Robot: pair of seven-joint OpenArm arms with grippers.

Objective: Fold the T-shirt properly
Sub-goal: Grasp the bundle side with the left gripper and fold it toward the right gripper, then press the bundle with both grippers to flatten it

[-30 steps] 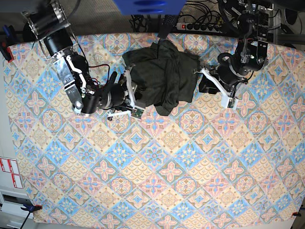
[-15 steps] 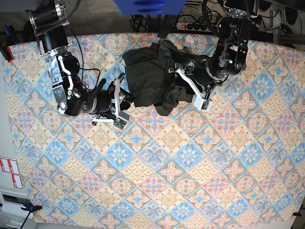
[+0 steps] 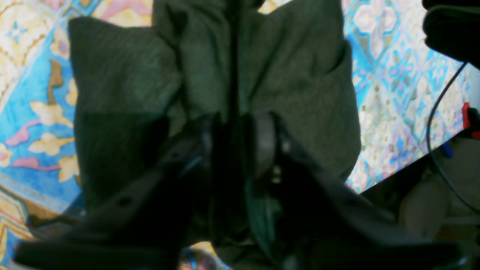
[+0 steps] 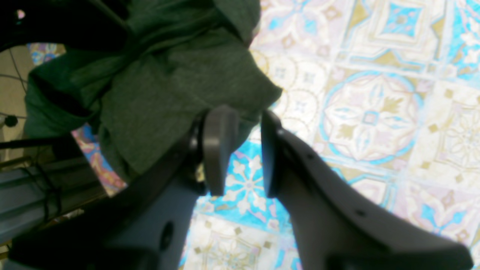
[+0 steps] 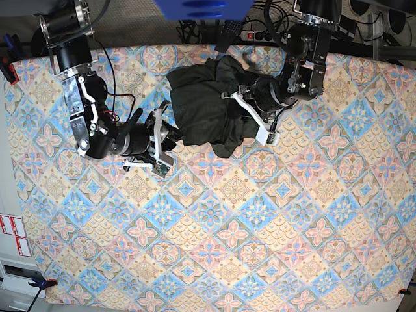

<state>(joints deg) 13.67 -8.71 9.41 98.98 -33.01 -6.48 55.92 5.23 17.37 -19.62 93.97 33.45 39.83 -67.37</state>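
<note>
T-shirt (image 5: pixel 214 107): bunched in a heap at the far middle of the patterned tablecloth (image 5: pixel 214 247).
Left claw (image 3: pixel 234 146): nearly closed, pinching a T-shirt fold.
Right claw (image 4: pixel 249 150): slightly parted, empty, hovering above the T-shirt's edge.

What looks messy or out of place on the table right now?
The T-shirt is bunched in a crumpled heap near the far edge of the patterned tablecloth, not spread flat for folding. The left gripper is pressed into its folds; the right gripper sits at its other edge.
</note>
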